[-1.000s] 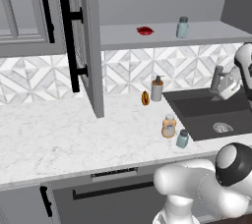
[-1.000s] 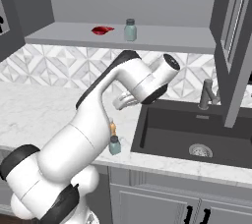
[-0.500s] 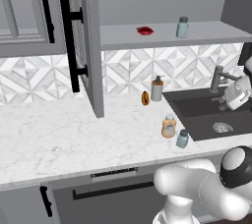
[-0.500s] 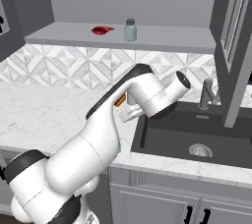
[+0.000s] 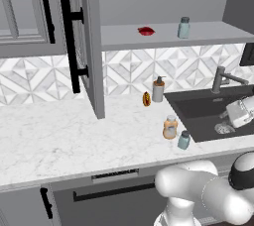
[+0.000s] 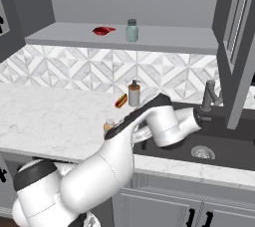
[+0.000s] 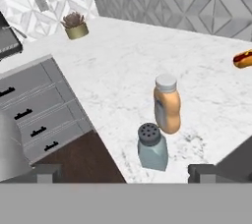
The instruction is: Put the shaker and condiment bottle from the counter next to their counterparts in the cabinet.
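The shaker [image 7: 151, 148] and bottle [image 7: 166, 104] stand just beside each other near the counter's [image 5: 59, 136] front edge, by the sink [image 5: 208, 116]. The gripper [image 7: 123, 173] hovers spread and empty, aimed at the shaker, probably lining up its first grasp. Their counterparts wait on the cabinet shelf [image 5: 163, 36].

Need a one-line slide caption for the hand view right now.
Gripper poised open facing the shaker beside the condiment bottle on the counter.

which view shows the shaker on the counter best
The hand view: the shaker is close, unobstructed, its holed cap visible, beside the orange bottle. The left base view shows it small near the counter edge; in the right base view the arm hides it.
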